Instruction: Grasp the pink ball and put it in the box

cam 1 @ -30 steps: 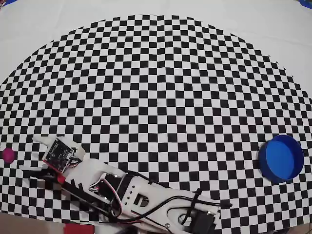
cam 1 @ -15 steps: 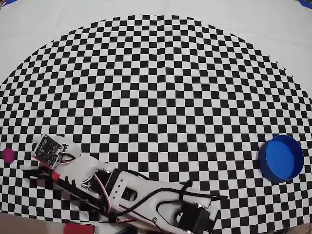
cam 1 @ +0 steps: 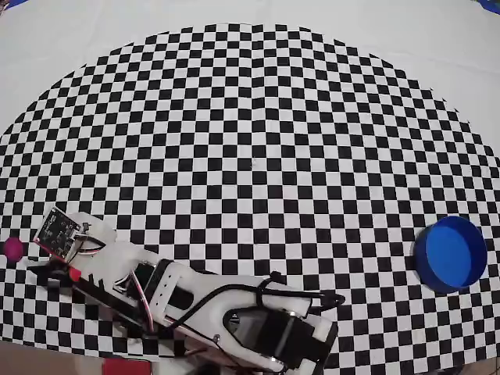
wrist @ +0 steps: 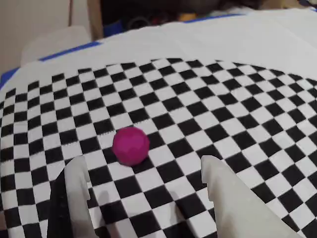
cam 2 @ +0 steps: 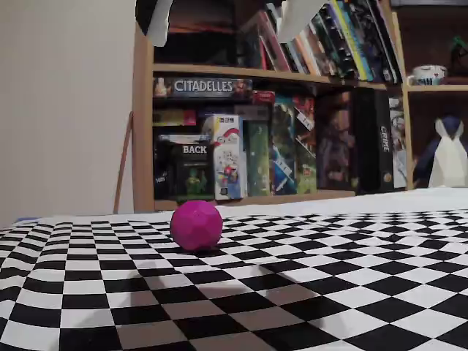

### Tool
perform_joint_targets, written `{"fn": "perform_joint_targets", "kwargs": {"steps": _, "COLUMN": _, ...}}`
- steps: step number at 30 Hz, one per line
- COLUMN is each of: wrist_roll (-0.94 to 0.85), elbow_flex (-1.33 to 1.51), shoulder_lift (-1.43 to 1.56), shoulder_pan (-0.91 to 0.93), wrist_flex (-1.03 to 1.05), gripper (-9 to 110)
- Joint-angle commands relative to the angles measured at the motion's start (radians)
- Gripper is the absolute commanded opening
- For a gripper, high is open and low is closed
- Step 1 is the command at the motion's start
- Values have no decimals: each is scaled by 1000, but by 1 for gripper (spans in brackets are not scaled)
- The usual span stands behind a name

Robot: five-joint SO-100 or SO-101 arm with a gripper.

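- ball (wrist: 131,145) pink, lies free on the checkered cloth (cam 1: 250,156), at the cloth's far left edge in the overhead view (cam 1: 13,248)
- in the fixed view ball (cam 2: 196,225) sits alone on the cloth, nothing touching it
- pincer (wrist: 143,171) spread wide; in the wrist view its two pale fingers (wrist: 79,188) stand either side of and just short of the ball, not touching
- fixed view: two finger tips enter at the top edge, one white (cam 2: 159,22), above the ball, clear of it
- overhead: pincer head (cam 1: 58,234) near the ball, just right of it; arm (cam 1: 203,305) runs along the bench's near edge toward the bottom middle
- box (cam 1: 451,254) blue, round, open top, at the cloth's right edge, well apart from ball and arm
- bench (cam 1: 437,47) white outside the cloth
- fixed view background: bookshelf (cam 2: 263,131) with game boxes and books, behind the bench
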Motion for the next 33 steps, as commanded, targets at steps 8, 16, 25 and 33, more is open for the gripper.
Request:
{"fn": "perform_joint_targets", "kwargs": {"steps": 8, "wrist_roll": -8, "elbow_flex": -104, "shoulder_lift": -117, "shoulder_pan": -5, "wrist_flex": -20, "gripper": 26}}
{"fn": "perform_joint_targets", "kwargs": {"steps": 16, "wrist_roll": -8, "elbow_flex": -178, "shoulder_lift": -204, "shoulder_pan": -2, "wrist_flex": 41, "gripper": 26}}
{"fn": "perform_joint_targets", "kwargs": {"steps": 25, "wrist_roll": -8, "elbow_flex": -239, "shoulder_lift": -242, "shoulder_pan": -3, "wrist_flex": 135, "gripper": 26}}
{"fn": "perform_joint_targets", "kwargs": {"steps": 33, "wrist_roll": -8, "elbow_flex": -296, "shoulder_lift": -311, "shoulder_pan": -2, "wrist_flex": 158, "gripper": 26}}
